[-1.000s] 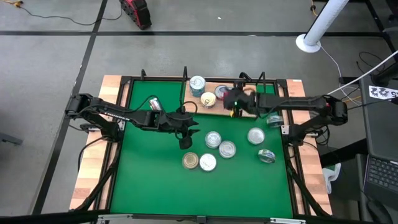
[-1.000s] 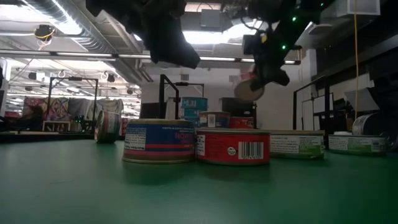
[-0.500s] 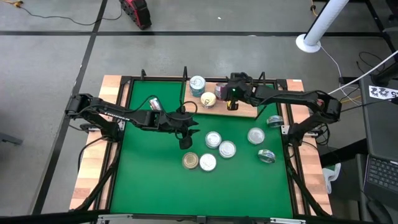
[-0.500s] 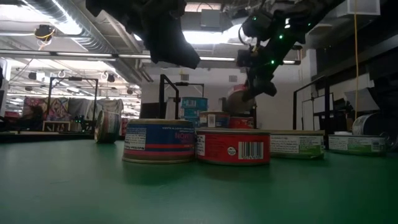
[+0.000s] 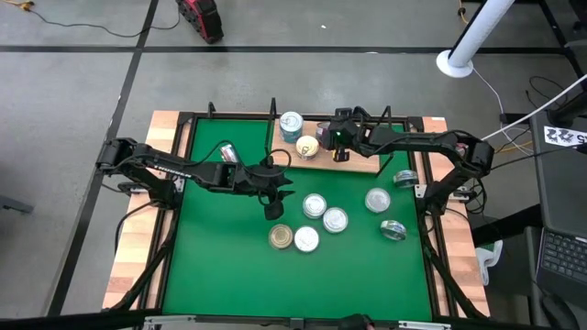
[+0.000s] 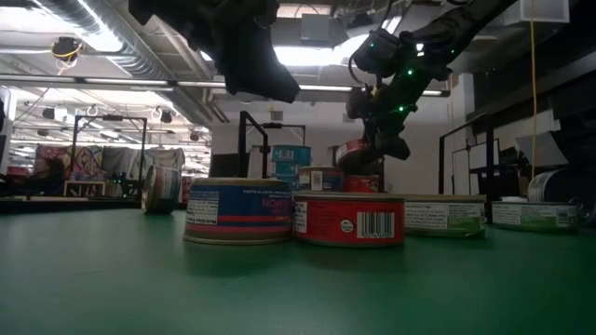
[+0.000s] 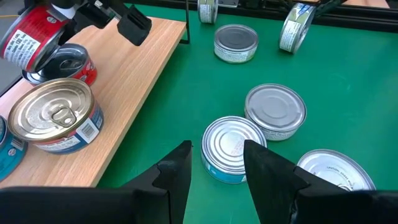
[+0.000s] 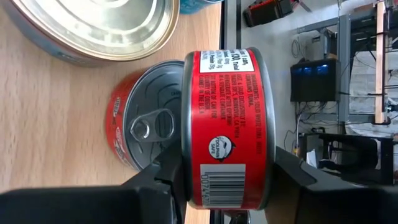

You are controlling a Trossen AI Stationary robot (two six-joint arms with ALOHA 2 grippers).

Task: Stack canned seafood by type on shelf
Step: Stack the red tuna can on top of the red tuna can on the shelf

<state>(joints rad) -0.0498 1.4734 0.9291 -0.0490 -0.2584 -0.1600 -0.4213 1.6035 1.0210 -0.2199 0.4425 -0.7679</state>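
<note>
The shelf is a light-wood board with black wire rails at the mat's far edge. On it stand a teal-blue stack, a blue-labelled tin and a red tin lying flat. My right gripper is shut on another red tin, tilted just above that flat red one. My left gripper hangs open over the silver-lidded tins on the green mat. My right gripper pinches the red tin between its two fingers, one on each flat face, so the label side faces the wrist camera. It comes slanting down from the table's right. The tin is held on edge, tilted, over the flat red tin; whether they touch cannot be told.
Several tins lie flat on the mat. One stands on edge near the left arm and another by the right rail. Pale wooden planks and black rails edge the mat.
My right gripper has carried the red tin along the shelf toward the table's left and downward. It has come from over the board's right part to just above the red tin lying there. The tin has stayed tilted in the hold.
</note>
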